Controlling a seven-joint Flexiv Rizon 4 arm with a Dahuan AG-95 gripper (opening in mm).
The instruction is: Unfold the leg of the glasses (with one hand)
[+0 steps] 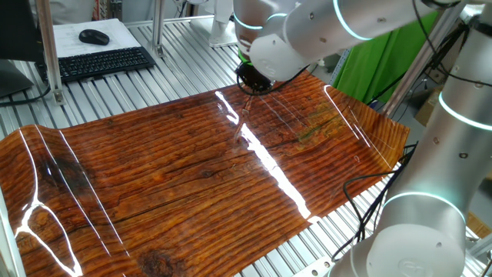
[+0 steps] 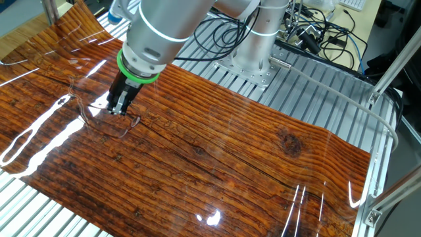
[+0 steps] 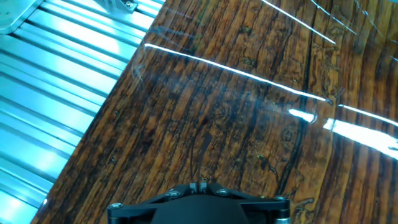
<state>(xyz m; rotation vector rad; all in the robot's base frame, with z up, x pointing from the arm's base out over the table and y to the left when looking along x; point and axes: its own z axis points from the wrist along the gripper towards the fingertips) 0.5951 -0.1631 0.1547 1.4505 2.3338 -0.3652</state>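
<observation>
Lying just under hand (image 2: 118, 105): glasses (image 2: 108, 120)

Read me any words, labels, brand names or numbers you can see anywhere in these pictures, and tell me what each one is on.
No text can be read in any view.
Keyboard: keys visible, legends too small to read.
Paper sheet under the mouse: no legible print.
Robot arm and gripper: no readable label or brand.
Wood-grain mat: only grain and glare streaks, no lettering.
</observation>
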